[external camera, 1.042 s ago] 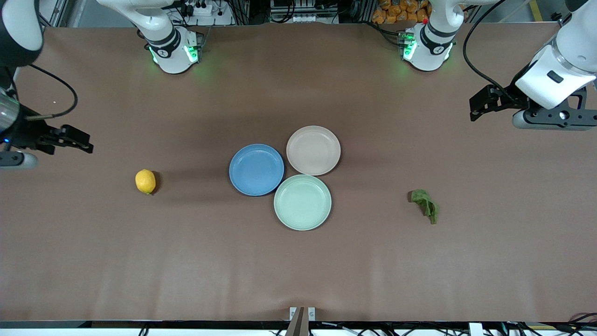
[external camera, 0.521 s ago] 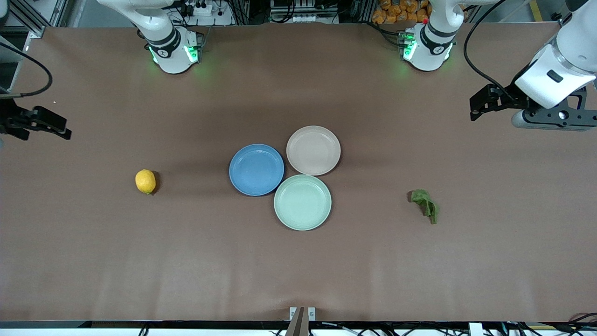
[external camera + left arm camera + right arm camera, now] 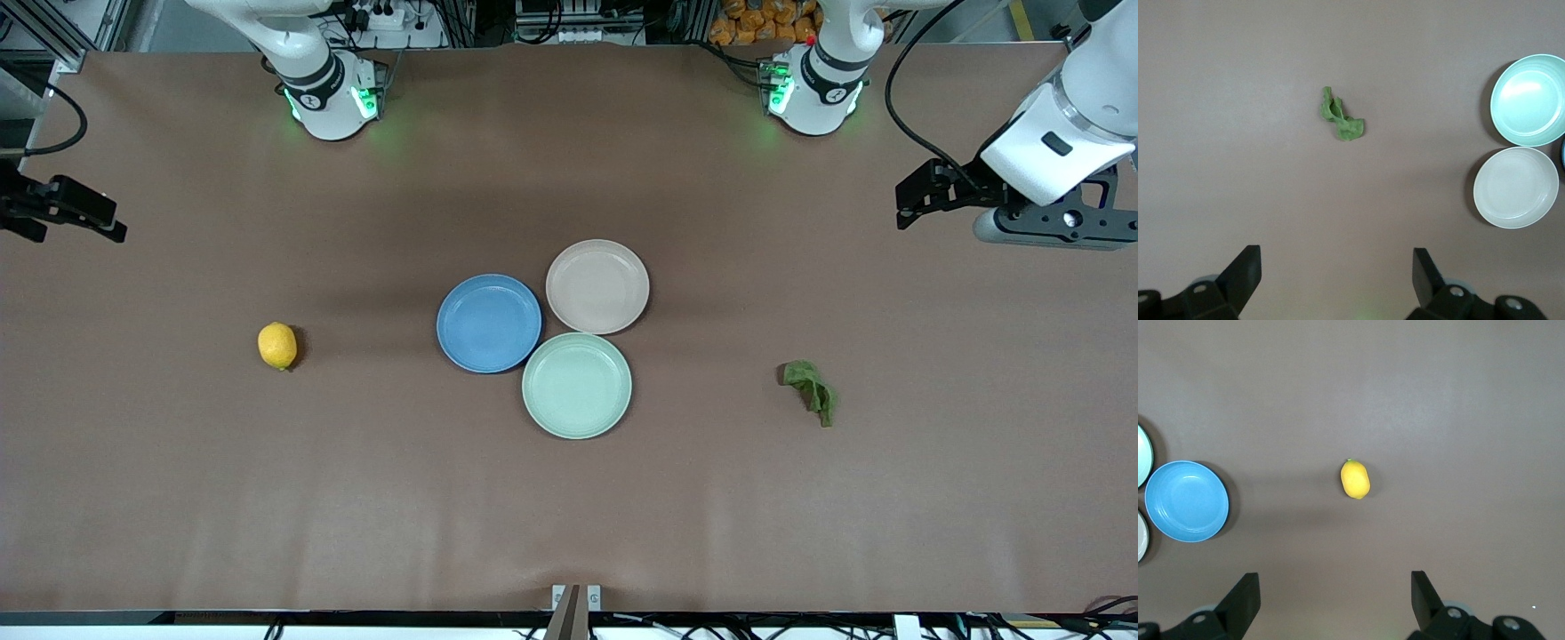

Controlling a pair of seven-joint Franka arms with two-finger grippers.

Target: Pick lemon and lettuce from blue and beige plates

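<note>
- The lemon (image 3: 277,346) is lying on the bare table (image 3: 569,516), not on any plate. It is sitting well apart from the blue plate (image 3: 489,323), at about 9 o'clock from it, toward the right arm's end.
- The lettuce (image 3: 811,390) is lying on the table too, crumpled up. It is at about 4 o'clock from the beige plate (image 3: 597,286), well apart, toward the left arm's end.
- The blue plate and the beige plate are both sitting bare, with nothing on them. A green plate (image 3: 577,385) is touching them at 6 o'clock, and it is bare as well.
- So the picking-off job is looking done to me: both foods are already off their plates.
- The right gripper (image 3: 71,206) is hanging up high over the table edge, at 10 o'clock from the lemon. Its fingers (image 3: 1245,597) are spread wide, holding nothing.
- The left gripper (image 3: 933,191) is hanging up high at 1 o'clock from the lettuce. Its fingers (image 3: 1245,270) are spread wide too, holding nothing.
- I am guessing nothing much is left to do.
</note>
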